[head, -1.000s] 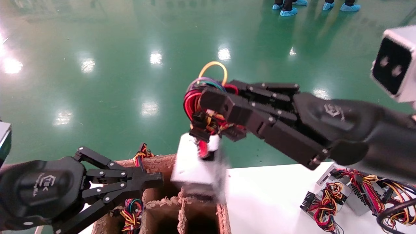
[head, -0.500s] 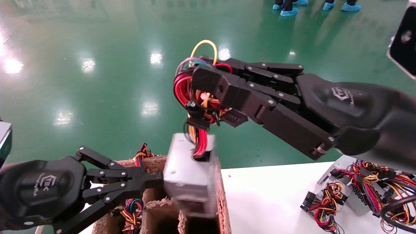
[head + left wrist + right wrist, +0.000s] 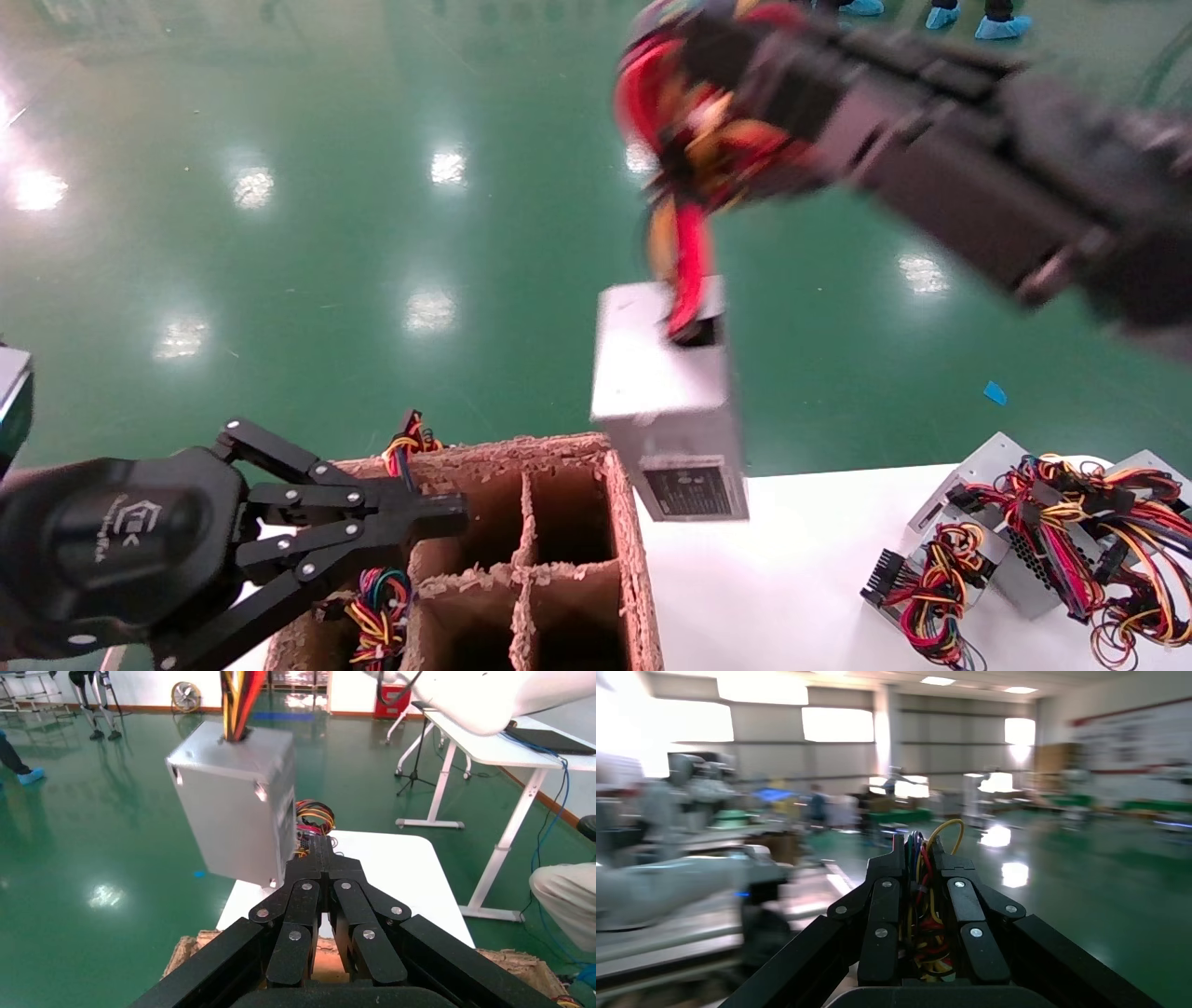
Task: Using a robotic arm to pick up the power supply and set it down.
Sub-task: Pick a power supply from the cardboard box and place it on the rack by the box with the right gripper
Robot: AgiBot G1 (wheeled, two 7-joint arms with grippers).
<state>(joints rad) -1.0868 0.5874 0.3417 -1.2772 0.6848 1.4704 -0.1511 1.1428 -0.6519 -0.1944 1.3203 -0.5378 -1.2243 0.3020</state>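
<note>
The power supply point(image 3: 663, 396), a silver-grey metal box with a label on its lower face, hangs in the air by its wires. It is above the far right corner of the brown cardboard divider box point(image 3: 629, 568). My right gripper point(image 3: 703, 65) is high at the top, shut on the red, yellow and blue-green wire bundle point(image 3: 919, 881). From the left wrist view the power supply point(image 3: 232, 804) floats just ahead. My left gripper point(image 3: 454, 514) is low at the left by the cardboard box's far left corner, shut with nothing in it point(image 3: 322, 845).
A white table point(image 3: 792, 568) lies to the right of the cardboard box. More power supplies with tangled wires point(image 3: 1015, 540) lie at its right end. A coloured wire bundle point(image 3: 377, 606) sits in a left cell of the box. Green floor lies beyond.
My right gripper has risen and swung right, lifting the power supply out of the cardboard box's cell into the air. The left gripper has not moved.
</note>
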